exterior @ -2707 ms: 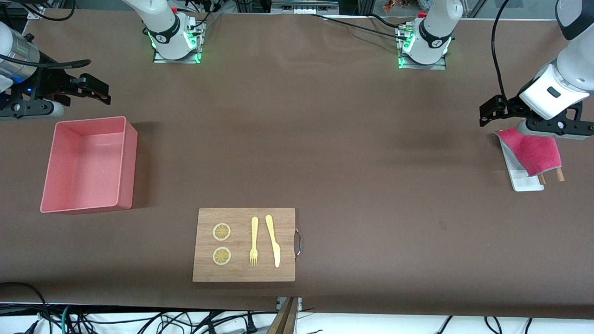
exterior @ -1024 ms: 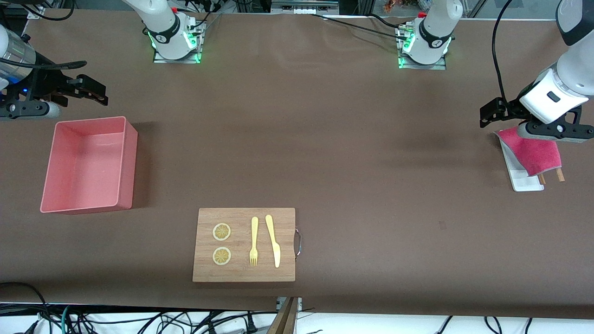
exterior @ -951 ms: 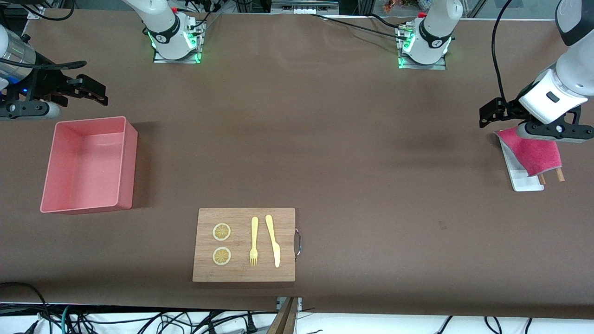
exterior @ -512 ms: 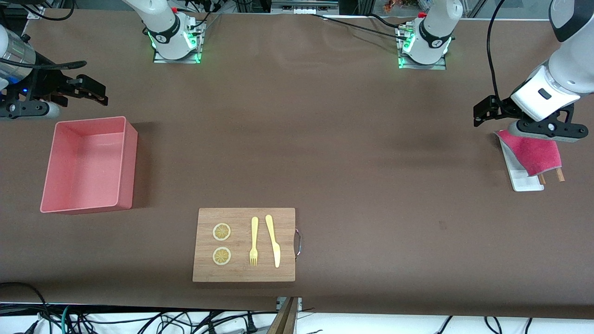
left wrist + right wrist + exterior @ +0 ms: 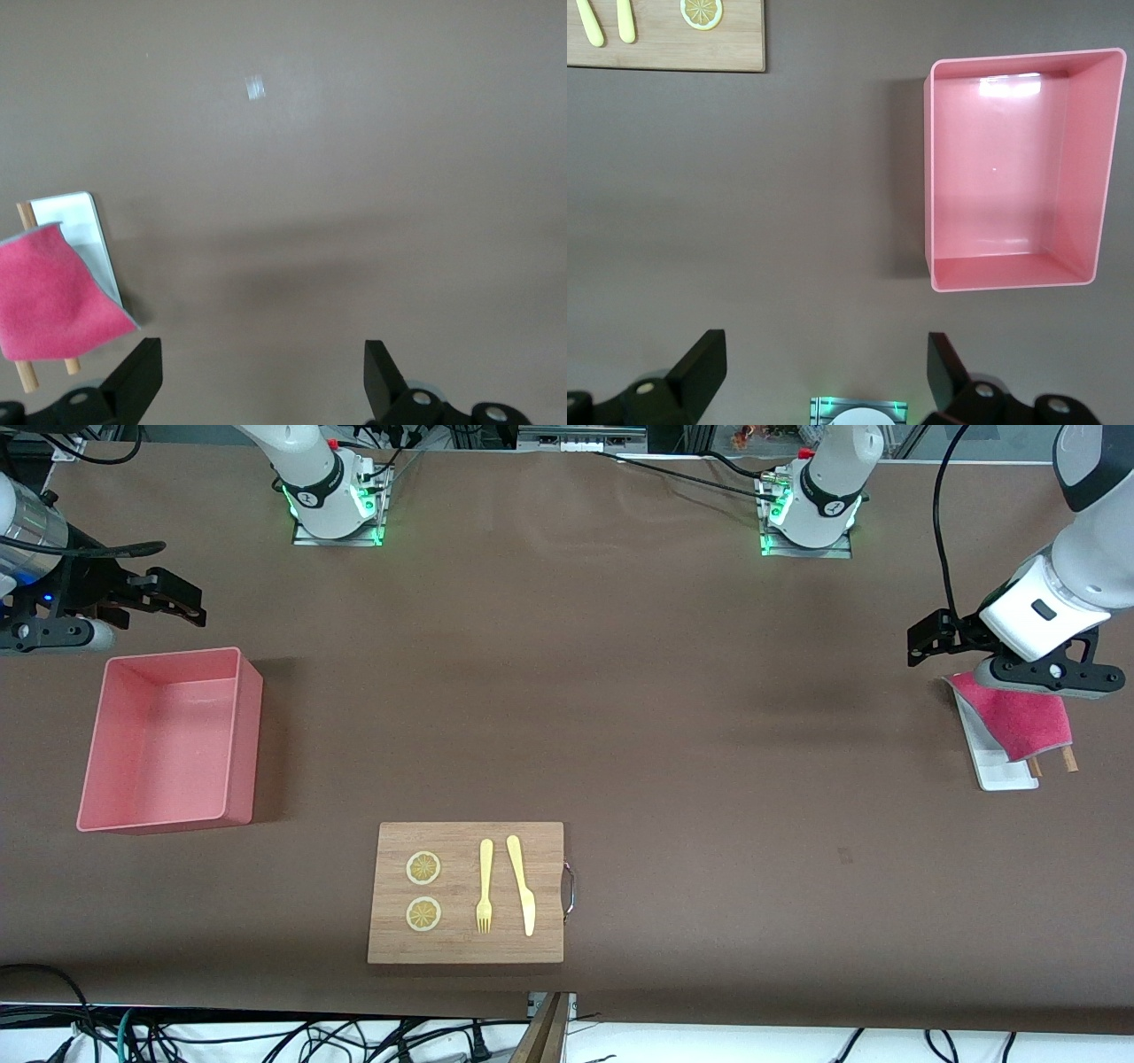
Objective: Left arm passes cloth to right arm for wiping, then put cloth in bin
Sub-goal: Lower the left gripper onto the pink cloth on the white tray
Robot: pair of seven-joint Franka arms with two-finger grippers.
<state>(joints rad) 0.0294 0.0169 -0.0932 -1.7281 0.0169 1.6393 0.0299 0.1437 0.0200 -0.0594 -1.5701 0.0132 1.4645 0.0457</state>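
Note:
The magenta-red cloth [image 5: 1019,717] lies draped over a white tray [image 5: 997,771] at the left arm's end of the table. It also shows in the left wrist view [image 5: 53,297], over the tray [image 5: 89,230]. My left gripper [image 5: 923,642] is open and empty, over bare table next to the cloth's edge; its own view shows it [image 5: 261,372] with the jaws wide apart. The pale pink bin [image 5: 248,726] stands empty at the right arm's end. My right gripper [image 5: 177,600] is open and empty, over bare table just outside the bin's wall [image 5: 928,177]. It also shows in its own view [image 5: 824,359].
A wooden cutting board [image 5: 465,948] with two lemon slices [image 5: 423,868], a yellow fork [image 5: 485,886] and a yellow knife [image 5: 523,886] lies near the front camera's edge. Two wooden sticks [image 5: 1070,759] poke out from under the cloth. The right arm's base [image 5: 855,412] shows in its wrist view.
My left hand has shifted a little toward the table's middle and the bases, still open. The cloth has not moved. My right arm has barely moved.

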